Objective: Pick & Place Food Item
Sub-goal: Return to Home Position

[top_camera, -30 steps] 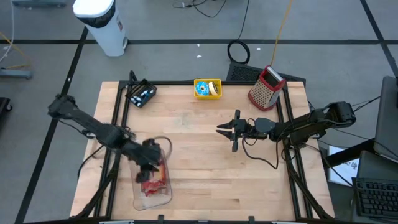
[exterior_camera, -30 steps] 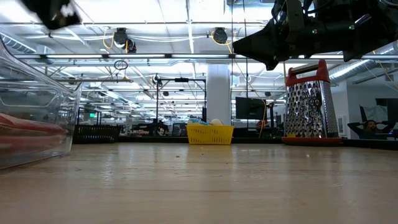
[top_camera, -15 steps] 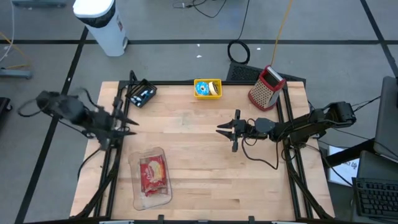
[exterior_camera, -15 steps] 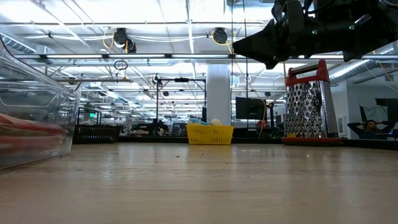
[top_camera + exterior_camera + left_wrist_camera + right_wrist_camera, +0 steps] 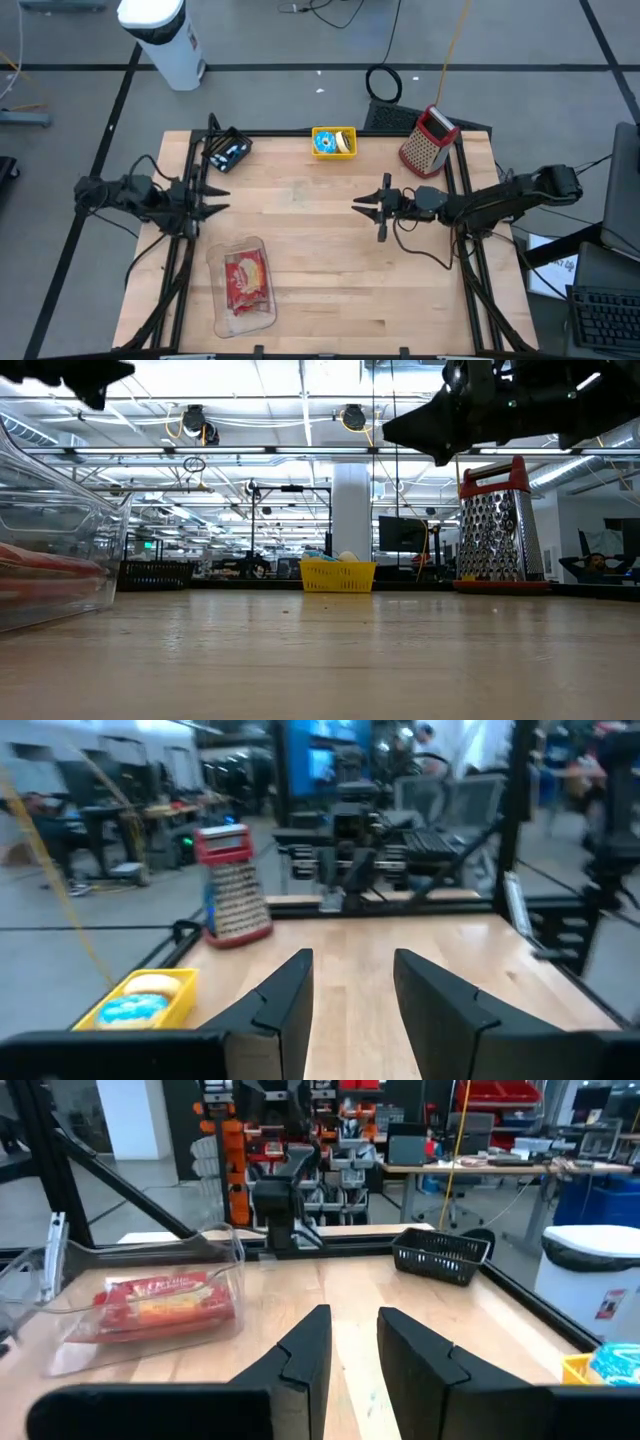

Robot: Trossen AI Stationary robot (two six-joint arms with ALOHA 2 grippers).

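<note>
The food item, a red packet (image 5: 246, 280), lies flat inside a clear plastic container (image 5: 225, 322) on the near left of the table; the right wrist view shows the packet (image 5: 165, 1302) behind the container's wall (image 5: 225, 1245). My left gripper (image 5: 218, 199) hovers level at the table's left edge, beyond the container's far end, pointing right. It is open (image 5: 350, 960) with nothing between its fingers. My right gripper (image 5: 356, 208) hangs level over the table's middle right, pointing left. It is open (image 5: 352, 1315) and holds nothing.
At the far edge stand a yellow basket (image 5: 333, 141) with doughnuts, a black wire basket (image 5: 226, 150) to its left and a red-topped grater (image 5: 428, 140) to its right. Bare wood lies between the two grippers. A white bin (image 5: 160, 35) stands on the floor beyond.
My left gripper has drawn back from above the container toward the table's left and far edges, and has turned from pointing down at it to level, pointing right. The red packet stays in the container.
</note>
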